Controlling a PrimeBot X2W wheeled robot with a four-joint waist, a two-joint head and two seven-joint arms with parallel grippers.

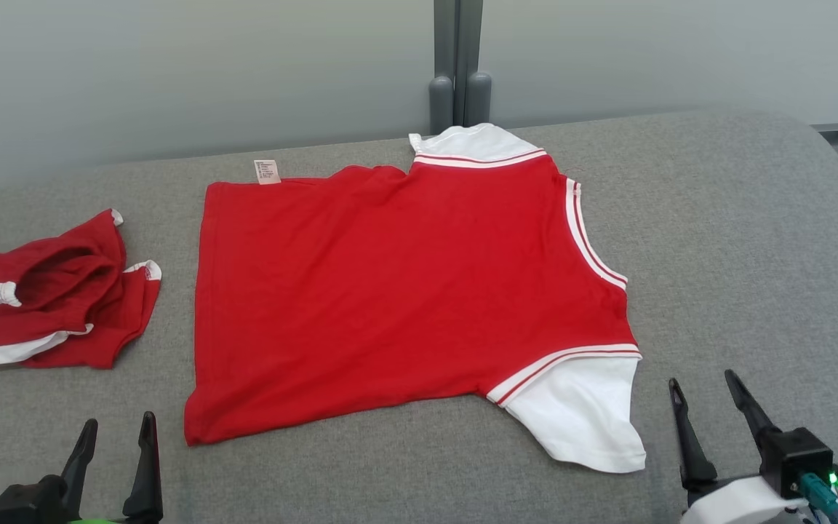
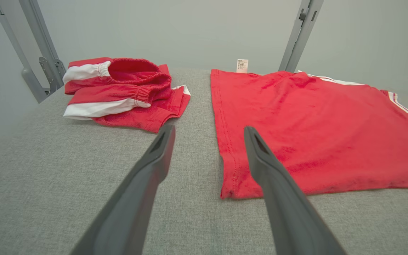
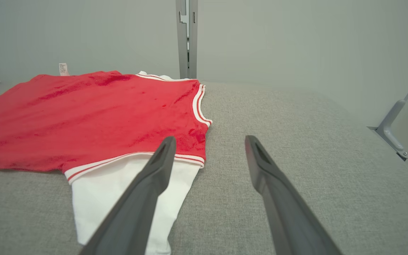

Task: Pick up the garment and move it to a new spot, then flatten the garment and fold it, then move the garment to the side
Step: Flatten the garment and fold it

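The garment [image 1: 404,291] is a red T-shirt with white sleeves and red-white trim, spread flat across the middle of the grey padded table [image 1: 739,240]. Its white care label [image 1: 267,171] sticks out at the far left corner. My left gripper [image 1: 119,429] stands open near the front edge, just left of the shirt's near hem corner [image 2: 241,184]. In the left wrist view the left gripper [image 2: 209,132] has nothing between its fingers. My right gripper [image 1: 703,386] is open too, just right of the near white sleeve [image 1: 586,422]. Seen from the right wrist, the garment [image 3: 94,117] lies left of the right gripper [image 3: 209,141].
Crumpled red and white shorts [image 1: 55,291] lie at the table's left end, shown closer in the left wrist view as the shorts [image 2: 122,92]. A grey post [image 1: 457,65] rises behind the table against a pale wall. Bare grey surface lies to the right of the shirt.
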